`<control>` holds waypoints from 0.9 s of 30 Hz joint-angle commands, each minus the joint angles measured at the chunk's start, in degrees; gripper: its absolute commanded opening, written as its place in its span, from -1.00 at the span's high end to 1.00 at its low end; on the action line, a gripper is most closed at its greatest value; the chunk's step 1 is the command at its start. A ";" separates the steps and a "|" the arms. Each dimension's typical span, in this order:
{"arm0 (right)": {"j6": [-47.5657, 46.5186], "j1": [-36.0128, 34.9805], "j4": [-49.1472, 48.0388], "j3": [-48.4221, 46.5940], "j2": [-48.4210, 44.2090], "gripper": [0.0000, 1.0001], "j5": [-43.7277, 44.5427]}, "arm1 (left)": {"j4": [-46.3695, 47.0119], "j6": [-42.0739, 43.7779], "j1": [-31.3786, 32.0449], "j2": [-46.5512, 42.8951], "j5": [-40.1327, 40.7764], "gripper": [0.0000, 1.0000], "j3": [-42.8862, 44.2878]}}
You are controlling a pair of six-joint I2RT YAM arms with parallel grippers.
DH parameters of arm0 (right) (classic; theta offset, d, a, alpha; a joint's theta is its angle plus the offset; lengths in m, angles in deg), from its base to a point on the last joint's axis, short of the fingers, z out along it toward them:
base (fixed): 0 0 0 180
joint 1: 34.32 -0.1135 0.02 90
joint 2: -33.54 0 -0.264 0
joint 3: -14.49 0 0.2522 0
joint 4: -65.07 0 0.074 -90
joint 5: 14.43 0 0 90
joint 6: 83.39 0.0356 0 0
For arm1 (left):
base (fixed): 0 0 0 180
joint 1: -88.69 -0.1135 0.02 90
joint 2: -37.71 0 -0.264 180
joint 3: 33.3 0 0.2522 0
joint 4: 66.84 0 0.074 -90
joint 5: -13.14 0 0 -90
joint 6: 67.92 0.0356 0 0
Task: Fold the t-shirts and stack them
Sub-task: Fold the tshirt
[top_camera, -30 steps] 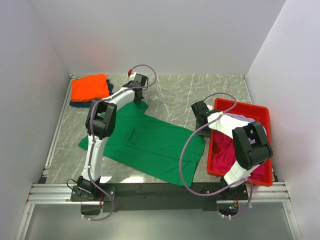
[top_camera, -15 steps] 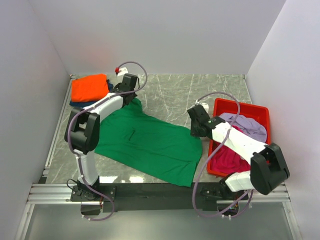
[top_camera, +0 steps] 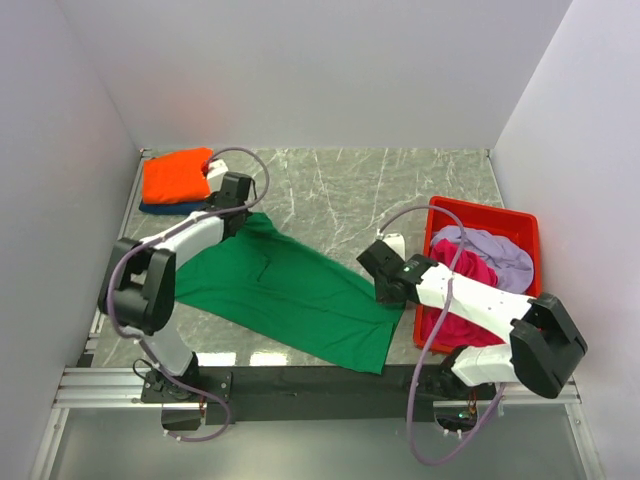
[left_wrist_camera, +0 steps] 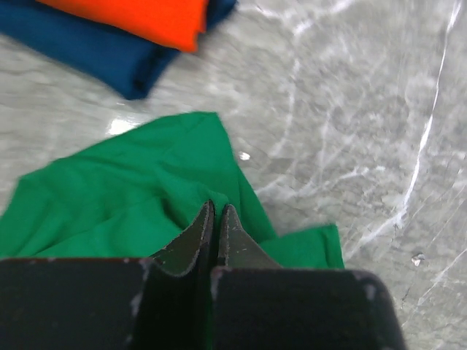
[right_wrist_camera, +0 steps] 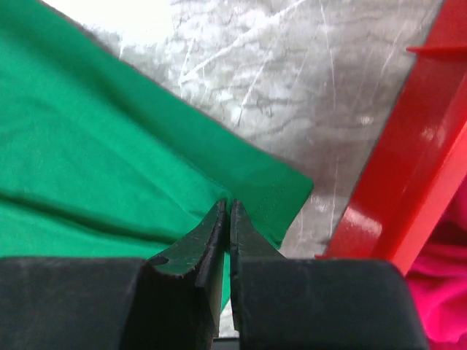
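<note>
A bright green t-shirt (top_camera: 290, 290) lies spread flat across the middle of the table. My left gripper (top_camera: 246, 213) is shut on its far edge; in the left wrist view the closed fingertips (left_wrist_camera: 217, 208) pinch green cloth (left_wrist_camera: 109, 197). My right gripper (top_camera: 383, 292) is shut on its right edge, near a corner (right_wrist_camera: 284, 189); its tips (right_wrist_camera: 227, 205) pinch green cloth. A folded orange shirt (top_camera: 175, 175) lies on a folded navy shirt (top_camera: 160, 208) at the far left. They also show in the left wrist view, orange (left_wrist_camera: 146, 18) on navy (left_wrist_camera: 95, 55).
A red bin (top_camera: 520, 225) stands at the right, holding a pale lilac shirt (top_camera: 495, 250) and a magenta shirt (top_camera: 465, 300). Its red wall (right_wrist_camera: 408, 175) is just right of my right gripper. White walls enclose the table on three sides.
Both arms have moved left and toward the near edge, dragging the green shirt with them. The right gripper is farther from the bin; the left is nearer the orange stack.
</note>
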 commanded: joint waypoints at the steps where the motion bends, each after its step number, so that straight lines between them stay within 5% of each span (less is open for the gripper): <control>1: 3.28 -1.77 3.26 0.37 -3.22 1.00 2.95 | 3.32 -1.09 -0.81 -5.79 3.08 0.99 -2.67; 27: 9.53 -9.24 8.45 3.27 -3.40 1.00 3.48 | 0.08 -2.23 -1.25 -18.98 11.34 0.99 -18.50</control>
